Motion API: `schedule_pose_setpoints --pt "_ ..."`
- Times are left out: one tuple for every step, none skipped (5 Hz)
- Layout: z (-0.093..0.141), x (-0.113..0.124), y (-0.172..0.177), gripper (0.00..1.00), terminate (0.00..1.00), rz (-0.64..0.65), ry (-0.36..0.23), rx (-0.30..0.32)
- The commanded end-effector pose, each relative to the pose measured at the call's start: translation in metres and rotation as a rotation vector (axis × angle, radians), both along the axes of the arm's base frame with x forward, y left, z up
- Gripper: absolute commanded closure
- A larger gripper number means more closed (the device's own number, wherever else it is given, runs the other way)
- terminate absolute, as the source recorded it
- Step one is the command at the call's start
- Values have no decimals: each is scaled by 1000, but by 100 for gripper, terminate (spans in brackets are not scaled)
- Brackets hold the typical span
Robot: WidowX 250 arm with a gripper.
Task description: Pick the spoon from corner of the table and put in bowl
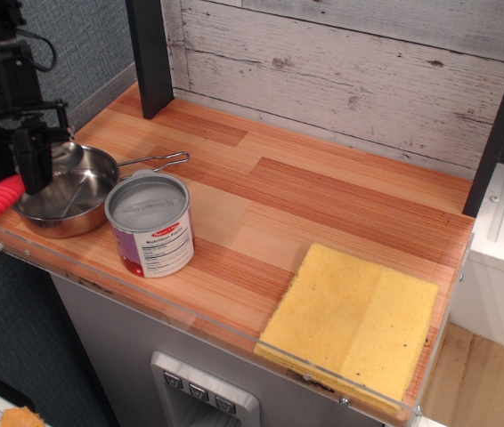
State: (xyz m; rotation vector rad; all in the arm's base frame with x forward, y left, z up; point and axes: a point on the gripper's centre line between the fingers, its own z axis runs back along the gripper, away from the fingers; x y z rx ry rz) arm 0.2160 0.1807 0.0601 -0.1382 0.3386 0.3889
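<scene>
Arm hangs vertical at the far-left table edge; gripper fingers are clamped on the spoon, red handle jutting left past the rim, silver head apparently over the bowl. Bowl interior looks empty. Can just right of bowl, purple label print unreadable.

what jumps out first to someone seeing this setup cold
At the far left edge, the black gripper holds the spoon by its bright red-pink handle over the rim of the shiny bowl. A purple-labelled can stands beside the bowl, and a yellow sponge cloth lies at the front right corner.
</scene>
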Motion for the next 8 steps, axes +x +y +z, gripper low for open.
schedule_pose_setpoints --pt "-1 24 -12 100 0 -44 10 35" --pt "0 24 -13 0 0 -58 -1 33" --pt "2 23 -11 0 0 -51 -8 30" --pt "6 23 -11 0 0 -49 -14 31" --pt "17 24 -11 0 0 -60 -47 47" --pt "31 32 -18 0 0 -188 -70 143" --pt "48 43 -32 0 0 -402 -114 221" --pt "59 56 -59 0 0 -647 -181 242"
